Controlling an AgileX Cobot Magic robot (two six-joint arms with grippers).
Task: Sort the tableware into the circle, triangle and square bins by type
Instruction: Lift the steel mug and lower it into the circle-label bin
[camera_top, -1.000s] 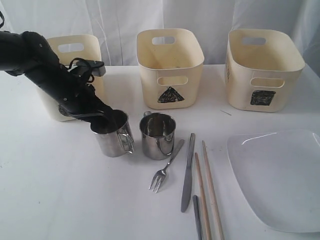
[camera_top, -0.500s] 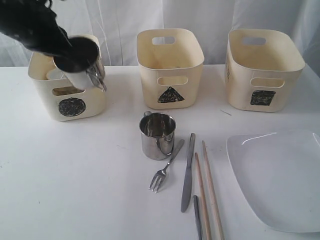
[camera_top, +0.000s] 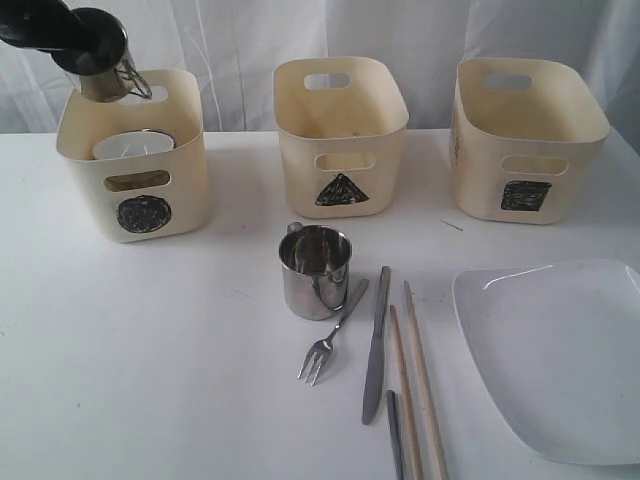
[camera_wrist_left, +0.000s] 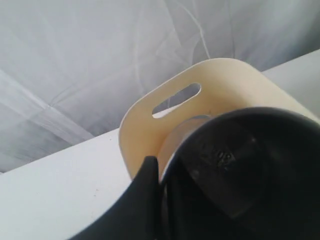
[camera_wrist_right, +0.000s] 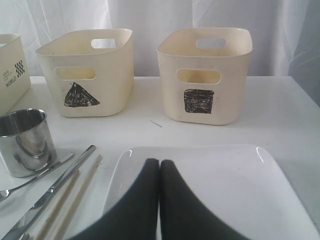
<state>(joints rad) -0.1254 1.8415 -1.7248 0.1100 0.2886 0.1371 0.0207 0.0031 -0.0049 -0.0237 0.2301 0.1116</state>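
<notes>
My left gripper (camera_top: 92, 48) is shut on the rim of a steel mug (camera_top: 106, 78) and holds it tilted over the back rim of the circle bin (camera_top: 160, 190). In the left wrist view the mug (camera_wrist_left: 240, 170) fills the frame above that bin (camera_wrist_left: 220, 80), one finger (camera_wrist_left: 149, 172) outside its wall. A white bowl (camera_top: 133, 145) sits inside the circle bin. A second steel mug (camera_top: 315, 270), fork (camera_top: 330, 345), knife (camera_top: 376, 345) and chopsticks (camera_top: 415, 380) lie mid-table, the white plate (camera_top: 555, 355) at right. My right gripper (camera_wrist_right: 160, 165) is shut and empty above the plate (camera_wrist_right: 225, 190).
The triangle bin (camera_top: 340, 135) stands at the back centre and the square bin (camera_top: 525, 140) at the back right, both showing nothing inside. White curtains hang behind the table. A tiny splinter (camera_top: 452, 225) lies in front of the square bin.
My left gripper has lifted the steel mug off the table and carried it up and back to the left, over the circle bin. Nothing else has moved.
</notes>
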